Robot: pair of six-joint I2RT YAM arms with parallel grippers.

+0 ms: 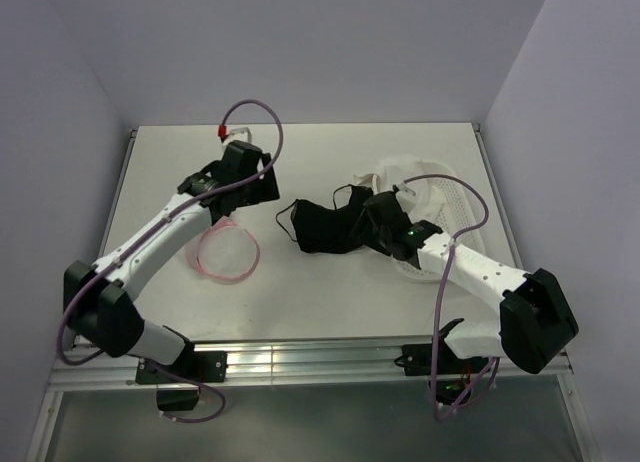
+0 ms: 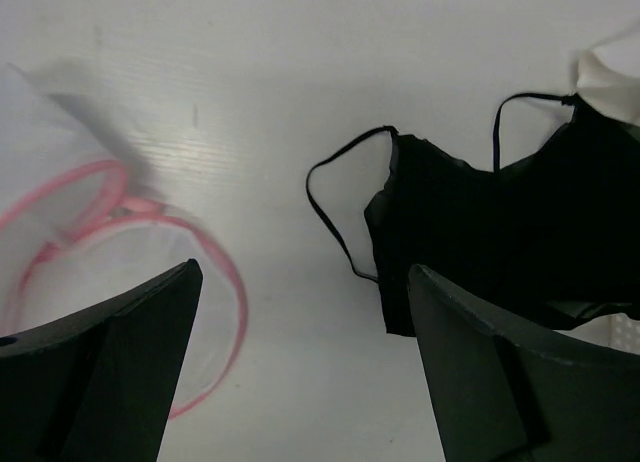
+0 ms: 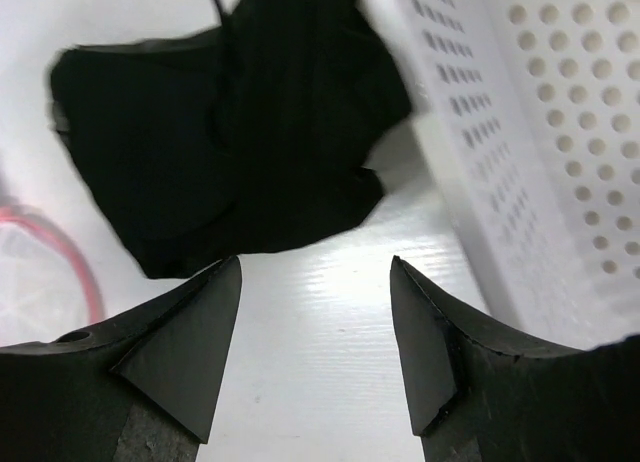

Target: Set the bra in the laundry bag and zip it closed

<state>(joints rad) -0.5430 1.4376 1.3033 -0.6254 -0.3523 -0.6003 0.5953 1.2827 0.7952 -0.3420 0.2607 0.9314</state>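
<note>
Toward the lower left of the top view, nearest the arm bases, found the laundry bag (image 1: 228, 254) lying flat on the counter (image 1: 330, 302). Saw its pink rim as a ring, but could not tell how wide the mouth stood.

Just right of it, at mid-frame, found the bra (image 1: 325, 227) spread on the counter. Read its long axis as running left to right across the frame, with thin strap loops at the upper-left end, near the bag's rim but apart from it.

Found the right gripper (image 1: 368, 220) at the bra's right end, jaws spread with nothing between them, black fabric just beyond the fingertips toward the upper left of its wrist view. Found the left gripper (image 1: 258, 187) up and left of the bra, likewise spread and empty, with the bag at lower left and the bra at upper right of its wrist view.

Judged the right gripper the nearer. Saw bare counter between bra and bag, room enough for a leftward carry.

Farther right, found the perforated basket (image 1: 445, 192) crowding the bra's right edge. Judged this likely to limit any approach from that side.
</note>
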